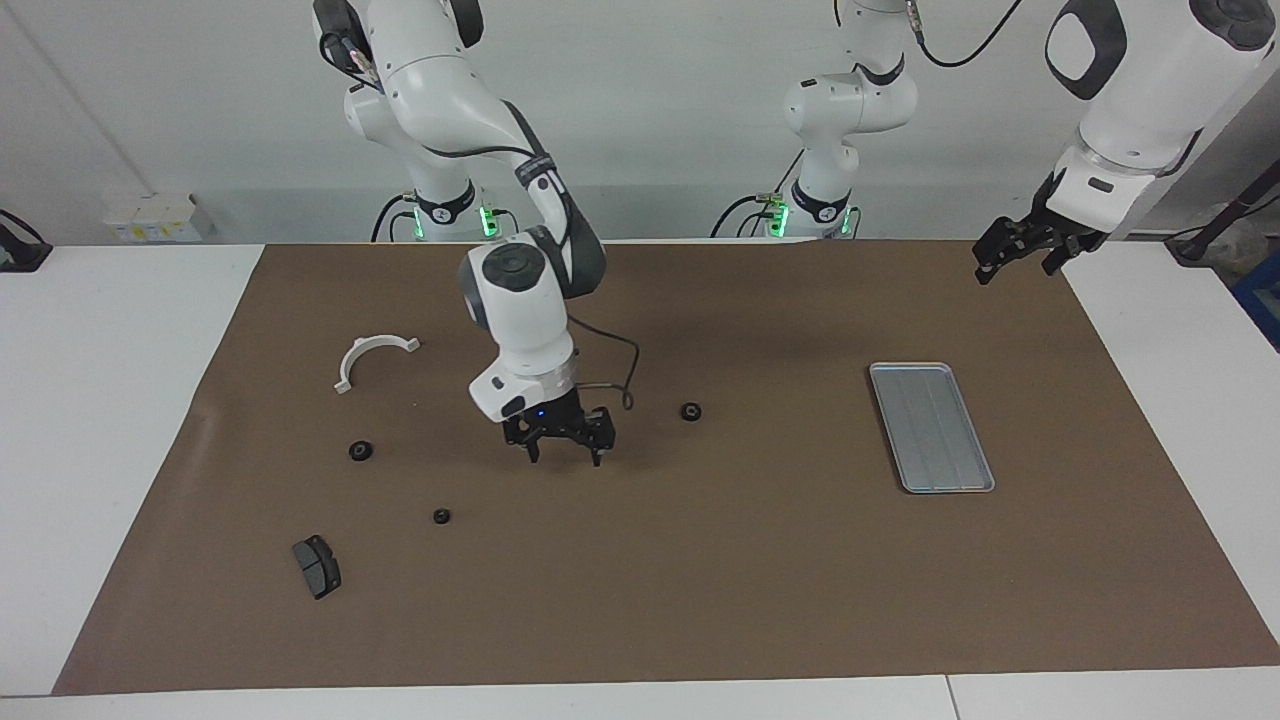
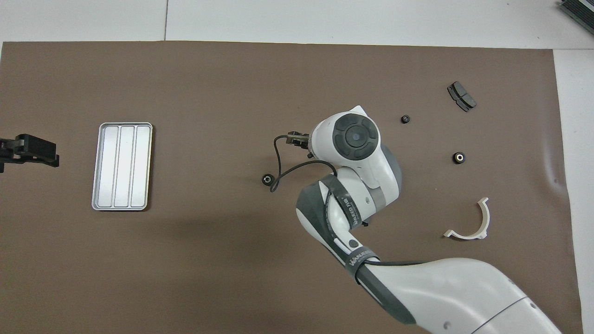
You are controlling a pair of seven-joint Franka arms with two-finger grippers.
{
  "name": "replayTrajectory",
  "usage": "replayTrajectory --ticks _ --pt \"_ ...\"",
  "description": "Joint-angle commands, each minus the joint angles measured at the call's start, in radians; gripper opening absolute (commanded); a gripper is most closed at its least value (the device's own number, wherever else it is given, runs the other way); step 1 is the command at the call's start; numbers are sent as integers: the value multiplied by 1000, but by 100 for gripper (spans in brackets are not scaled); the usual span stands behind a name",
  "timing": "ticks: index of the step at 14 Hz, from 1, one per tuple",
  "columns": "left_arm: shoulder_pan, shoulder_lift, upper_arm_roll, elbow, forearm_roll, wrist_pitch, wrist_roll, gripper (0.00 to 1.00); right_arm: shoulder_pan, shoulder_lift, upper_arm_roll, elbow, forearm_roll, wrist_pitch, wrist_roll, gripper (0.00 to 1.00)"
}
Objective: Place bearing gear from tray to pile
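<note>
Brown mat over a white table, my right gripper [image 1: 567, 450] hanging above its middle; nothing between the spread fingers.

Silver tray [image 1: 931, 427] sits bare at the left arm's end; my left gripper [image 1: 1030, 250] waits raised near that end, fingers spread; one bearing gear [image 1: 690, 411] lies on the mat between tray and my right gripper; two more [image 1: 361, 451] [image 1: 441, 516] already lie with the pile, among the white bracket [image 1: 372, 358] and a dark brake pad [image 1: 317, 566]; I judge the gear small, rigid, dense for its size and likely smooth, so it may slip or roll; I would pinch it across its outer rim, fingers straight down.
</note>
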Motion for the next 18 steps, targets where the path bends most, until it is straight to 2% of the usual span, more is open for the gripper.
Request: replayTrajectory --ticks 1,4,7,9,12,14,18 --pt "-13 -8 5 -25 22 68 -20 100 55 81 -4 119 -22 -44 108 100" --pt "-13 -5 3 -36 13 84 -18 100 122 156 -4 191 -52 -94 156 100" --pt "-13 1 3 -36 -5 122 -15 100 141 164 -3 204 -68 -103 165 100" --pt "-13 1 3 -36 -53 133 -15 100 159 162 -4 203 -80 -105 165 93" --pt "-17 1 3 -38 -56 127 -3 100 168 162 -3 183 -120 -100 164 81" --pt "-19 -3 3 -44 -56 119 32 100 170 162 -3 141 -121 -76 162 77" --pt "-14 -8 6 -56 -56 113 68 100 170 159 -3 129 -121 -73 162 69"
